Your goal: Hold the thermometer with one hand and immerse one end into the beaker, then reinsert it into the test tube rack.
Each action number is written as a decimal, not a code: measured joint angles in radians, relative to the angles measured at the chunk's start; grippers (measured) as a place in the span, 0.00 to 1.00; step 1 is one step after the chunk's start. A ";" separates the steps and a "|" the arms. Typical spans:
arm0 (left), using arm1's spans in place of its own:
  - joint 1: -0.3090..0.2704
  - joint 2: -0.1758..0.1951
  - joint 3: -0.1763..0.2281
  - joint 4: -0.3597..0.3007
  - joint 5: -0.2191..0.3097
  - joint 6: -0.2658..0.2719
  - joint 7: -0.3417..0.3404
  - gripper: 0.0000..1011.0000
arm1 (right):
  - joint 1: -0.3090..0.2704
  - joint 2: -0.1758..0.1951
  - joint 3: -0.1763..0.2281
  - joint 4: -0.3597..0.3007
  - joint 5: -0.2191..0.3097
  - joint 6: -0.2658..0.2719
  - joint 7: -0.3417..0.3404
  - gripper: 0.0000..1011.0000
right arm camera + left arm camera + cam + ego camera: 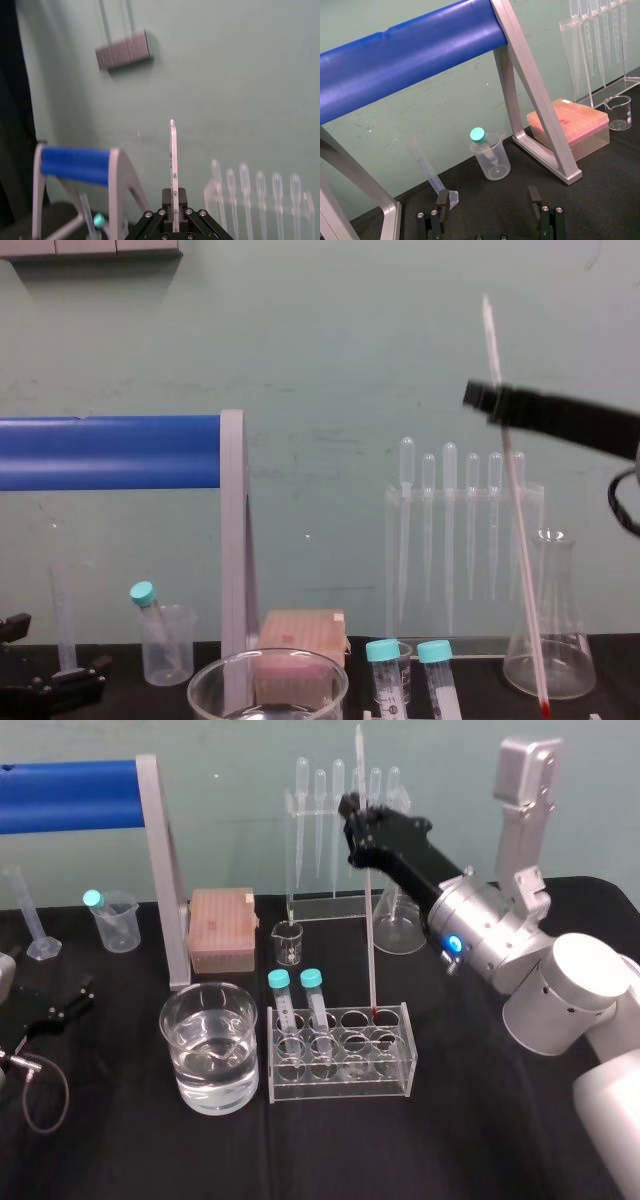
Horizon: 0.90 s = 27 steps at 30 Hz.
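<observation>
Left gripper (pixel 488 197) is lying idle at the left edge of the counter (pixel 480 1120), jaws apart. Beaker (pixel 180 1065) is standing just left of the test tube rack (pixel 340 1092). Thermometer (pixel 369 940) is resting its red tip at the rack's far-right hole, with the right gripper (pixel 357 815) jaws clamping its upper stem. Advise vertical travel, avoiding side load.

This is a chemistry lab: a black-draped bench (pixel 120 1140) against a pale green wall (pixel 230 800) carries a clear test tube rack (pixel 340 1086), teal-capped tubes (pixel 281 1012), a water-filled beaker (pixel 172 1020), a conical flask (pixel 400 928), a graduated cylinder (pixel 32 915), plastic pipettes (pixel 322 815) and a pipette-tip box (pixel 222 928).
</observation>
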 joint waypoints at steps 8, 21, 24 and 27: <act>0.000 0.000 0.000 0.000 0.000 0.000 0.000 1.00 | 0.035 -0.010 0.017 0.002 0.069 -0.103 0.063 0.06; 0.000 0.000 0.000 0.000 0.000 0.000 0.000 1.00 | 0.104 -0.025 -0.028 0.071 0.157 -0.244 0.202 0.06; 0.000 0.000 0.000 0.000 0.000 0.000 0.000 1.00 | 0.121 -0.031 -0.049 0.090 0.172 -0.258 0.228 0.05; 0.000 0.000 0.000 0.000 0.000 0.000 0.000 1.00 | 0.136 -0.037 -0.070 0.106 0.184 -0.273 0.253 0.06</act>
